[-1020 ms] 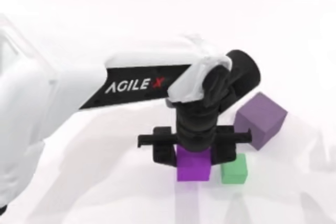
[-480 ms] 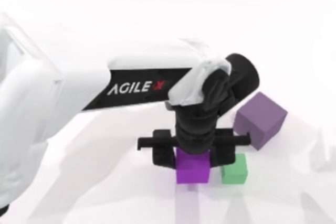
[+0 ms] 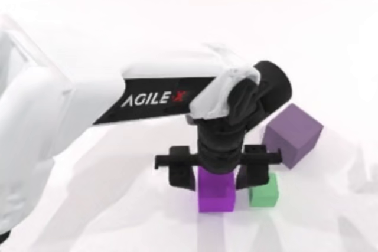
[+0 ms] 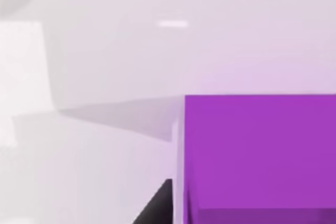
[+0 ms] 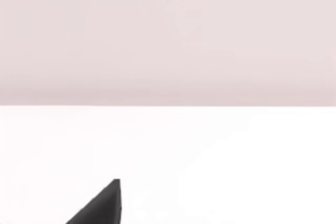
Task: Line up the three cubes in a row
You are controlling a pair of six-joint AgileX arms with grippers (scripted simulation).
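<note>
Left gripper [image 3: 217, 175]: fingers spread, 1 on each side of the magenta cube [image 3: 216, 193], not pressing it
Magenta cube: on table [image 3: 118, 216]; green cube [image 3: 263, 192] just right; greyish-purple cube [image 3: 293, 134] behind green
Right arm: unseen from above; fingers indeterminate

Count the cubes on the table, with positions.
3. Magenta cube sits between the left gripper fingers, near the front edge. Small green cube is just to its right. Large greyish-purple cube is behind the green one. None look hidden.
</note>
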